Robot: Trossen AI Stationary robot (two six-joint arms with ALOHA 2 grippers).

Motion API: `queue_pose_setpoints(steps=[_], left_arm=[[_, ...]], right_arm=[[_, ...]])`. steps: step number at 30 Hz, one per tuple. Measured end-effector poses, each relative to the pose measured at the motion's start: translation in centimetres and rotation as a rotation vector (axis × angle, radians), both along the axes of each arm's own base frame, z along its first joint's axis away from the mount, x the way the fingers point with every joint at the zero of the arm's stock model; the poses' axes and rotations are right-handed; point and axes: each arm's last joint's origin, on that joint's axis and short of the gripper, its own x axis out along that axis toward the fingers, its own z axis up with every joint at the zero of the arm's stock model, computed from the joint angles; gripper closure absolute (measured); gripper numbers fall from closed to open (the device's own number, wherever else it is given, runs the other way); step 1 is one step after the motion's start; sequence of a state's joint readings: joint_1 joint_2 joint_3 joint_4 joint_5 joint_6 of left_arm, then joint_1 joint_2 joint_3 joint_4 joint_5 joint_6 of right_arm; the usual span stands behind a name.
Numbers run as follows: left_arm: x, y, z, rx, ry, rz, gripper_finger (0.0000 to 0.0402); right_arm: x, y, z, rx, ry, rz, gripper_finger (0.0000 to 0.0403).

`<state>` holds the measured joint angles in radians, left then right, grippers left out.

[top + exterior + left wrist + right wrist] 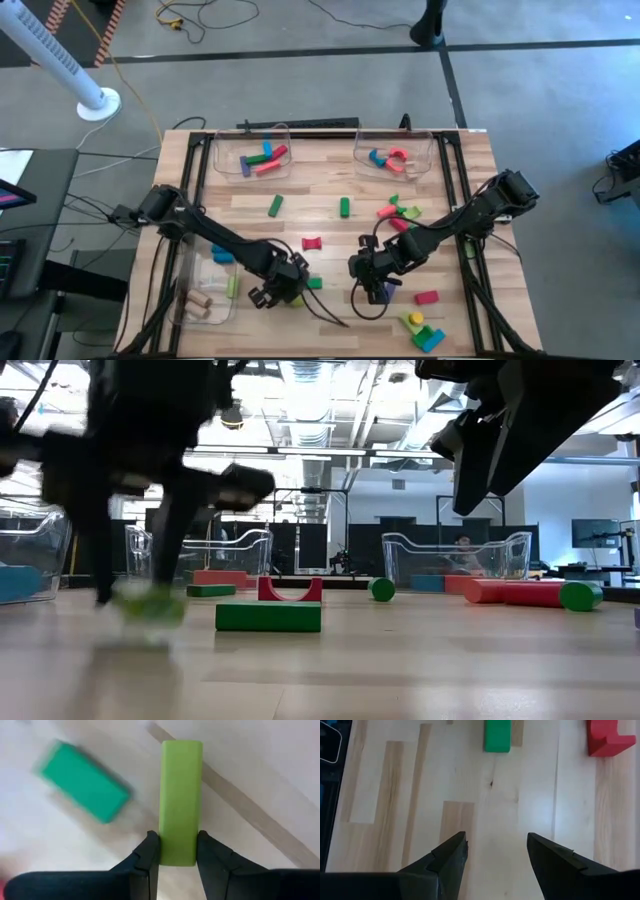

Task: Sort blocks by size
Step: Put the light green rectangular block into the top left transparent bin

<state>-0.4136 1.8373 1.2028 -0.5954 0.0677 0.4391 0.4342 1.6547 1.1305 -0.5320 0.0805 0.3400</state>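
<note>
My left gripper (285, 293) (178, 845) is near the table's front, left of centre, shut on a lime green bar block (180, 785) (150, 605). A dark green block (82, 780) (314, 283) lies flat on the table just beside it. My right gripper (372, 290) (497, 850) hovers open to the right of it over bare wood, with nothing between its fingers. Ahead of it lie a green block (497, 735) and a red arch block (607, 737). More coloured blocks (400, 212) are scattered over the middle and right of the table. My left gripper pinches the lime green bar's two long sides at its near end (180, 855) between its two fingers (150, 851). The fingers come steeply from above, and the bar runs out lengthwise ahead of them. Whether the bar is clear of the table I cannot tell.
Clear bins stand at the far left (250, 150) and far right (395, 155), each with blocks in it. A third bin at the near left (205, 290) holds wooden cylinders. Loose blocks lie at the centre (312, 243) and near right (425, 333).
</note>
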Motion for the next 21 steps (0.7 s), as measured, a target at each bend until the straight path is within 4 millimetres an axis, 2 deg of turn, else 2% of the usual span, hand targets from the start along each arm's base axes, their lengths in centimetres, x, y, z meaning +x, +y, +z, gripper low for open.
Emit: queue_pose_setpoints(steps=[4,8,14,17,21], left_arm=[[-0.7,1.2,2.8,-0.019,-0.043,0.046,0.0308],[-1.7,2.4,6.6,-0.07,-0.142,0.073,0.0308],[-3.9,4.7,11.9,-0.24,-0.268,0.094,0.0308],[-4.4,5.8,13.4,-0.366,-0.288,0.08,0.0308],[-4.3,6.9,13.3,-0.479,-0.277,0.079,0.0307]], right_arm=[[0.1,-0.2,0.0,-0.026,-0.013,-0.006,0.0163],[0.4,-0.2,0.2,-0.067,-0.065,0.023,0.0163],[1.7,0.2,1.2,-0.14,-0.256,0.112,0.0163],[2.4,0.3,2.0,-0.225,-0.381,0.146,0.0163],[3.3,0.5,3.3,-0.354,-0.552,0.198,0.0163]])
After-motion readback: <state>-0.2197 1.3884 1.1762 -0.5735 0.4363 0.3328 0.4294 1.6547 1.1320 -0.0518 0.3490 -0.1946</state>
